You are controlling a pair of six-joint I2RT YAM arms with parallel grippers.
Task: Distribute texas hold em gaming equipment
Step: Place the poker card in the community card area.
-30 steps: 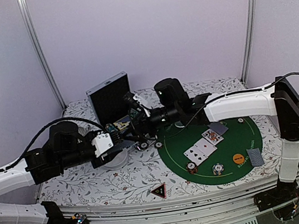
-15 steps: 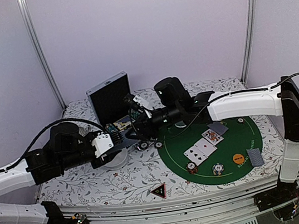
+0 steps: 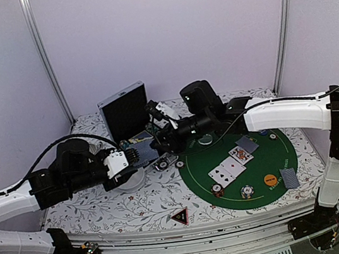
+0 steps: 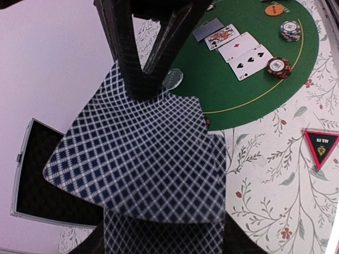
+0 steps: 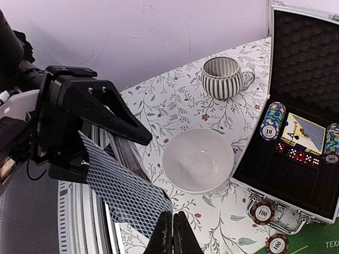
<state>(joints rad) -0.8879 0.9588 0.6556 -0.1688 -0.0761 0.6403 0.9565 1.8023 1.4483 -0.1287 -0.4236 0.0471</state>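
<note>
Bowl [image 5: 197, 161], mug [image 5: 221, 79] and case [image 5: 304, 69] beyond deck [image 4: 164, 238] and pinched card [image 4: 137, 159]

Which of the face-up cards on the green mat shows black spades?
The end card of the row, beside the red-and-black chip. The middle card has red pips, and the far card is a picture card.

White bowl [image 5: 197, 161] upright on floral tablecloth [image 5: 175, 106], just beside open black-lined case [image 5: 304, 58]. Striped mug [image 5: 221, 78] upright beyond bowl, handle toward case. Round green mat [image 3: 266, 154] on tablecloth, right of bowl.
</note>
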